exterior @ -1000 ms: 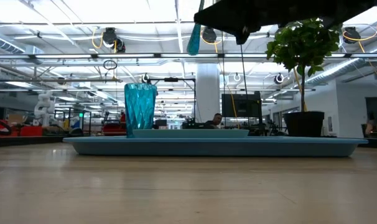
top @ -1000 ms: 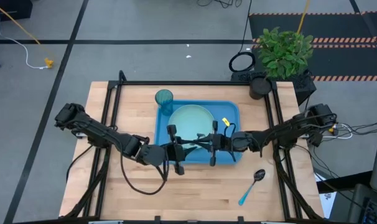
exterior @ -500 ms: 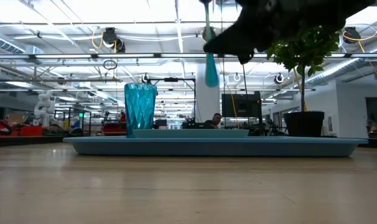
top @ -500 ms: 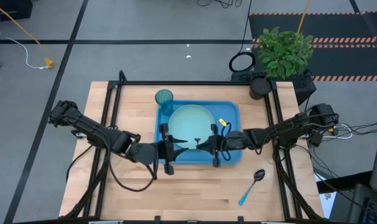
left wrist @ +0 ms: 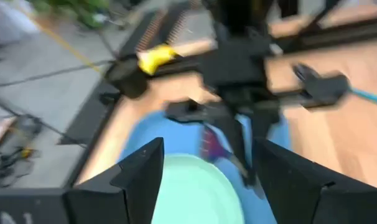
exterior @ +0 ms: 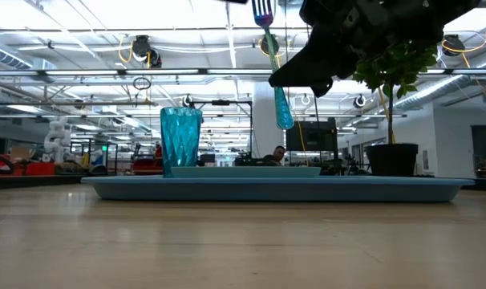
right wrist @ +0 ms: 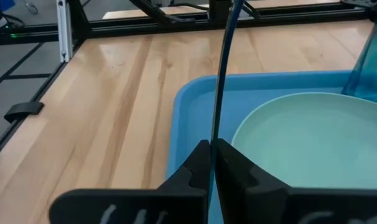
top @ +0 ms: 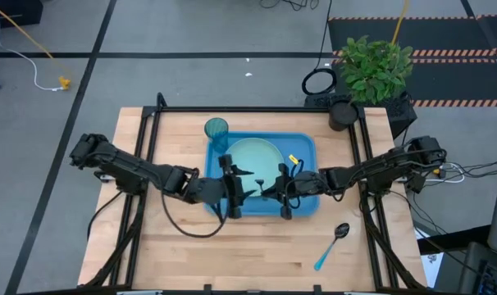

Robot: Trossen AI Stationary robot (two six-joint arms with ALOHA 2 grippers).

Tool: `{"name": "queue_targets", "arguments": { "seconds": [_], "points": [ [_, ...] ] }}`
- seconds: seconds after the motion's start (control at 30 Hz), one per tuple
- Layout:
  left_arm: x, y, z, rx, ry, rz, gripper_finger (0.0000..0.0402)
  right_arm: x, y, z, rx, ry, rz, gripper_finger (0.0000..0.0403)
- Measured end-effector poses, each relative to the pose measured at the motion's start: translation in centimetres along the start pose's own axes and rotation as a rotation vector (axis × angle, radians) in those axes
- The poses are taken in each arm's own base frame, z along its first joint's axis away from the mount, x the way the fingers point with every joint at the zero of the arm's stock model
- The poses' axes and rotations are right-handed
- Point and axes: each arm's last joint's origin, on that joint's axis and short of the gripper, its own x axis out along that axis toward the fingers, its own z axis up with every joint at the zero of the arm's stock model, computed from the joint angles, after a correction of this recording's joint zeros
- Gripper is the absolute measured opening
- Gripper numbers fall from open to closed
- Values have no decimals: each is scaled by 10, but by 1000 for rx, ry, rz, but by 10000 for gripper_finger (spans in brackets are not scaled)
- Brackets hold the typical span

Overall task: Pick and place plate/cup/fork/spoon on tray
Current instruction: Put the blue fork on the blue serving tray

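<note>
Blue-handled slim fork (exterior: 273, 72) hangs pinched in the right tool (right wrist: 211, 152) above the bright blue tray (top: 304, 144), left tool (top: 234, 190) spread open.

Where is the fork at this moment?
The right hand holds the fork above the tray, beside the plate.

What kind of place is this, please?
Probably a robotics lab in a large industrial hall: a wooden table in a black metal frame stands on a grey floor with hazard-striped matting, and the low view shows high ceiling lights and distant equipment.
</note>
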Motion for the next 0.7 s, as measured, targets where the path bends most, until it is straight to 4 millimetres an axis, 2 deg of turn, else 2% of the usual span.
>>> {"name": "queue_targets", "arguments": {
  "seconds": [0.1,0.23,0.4,0.6,0.7],
  "points": [
    [11,0,-3,-3,0,-22,250,0,0,1,0,-6,1,0],
    [18,5,-1,-26,-26,0,221,0,0,-1,-1,8,-1,0],
    [19,7,1,-41,-48,-12,147,0,0,0,-3,5,-2,0],
    [19,7,0,-9,-34,-14,26,0,0,0,-4,1,-1,0],
    [19,7,0,-3,-34,-10,12,0,0,0,-4,-3,-12,0]
  ]
}}
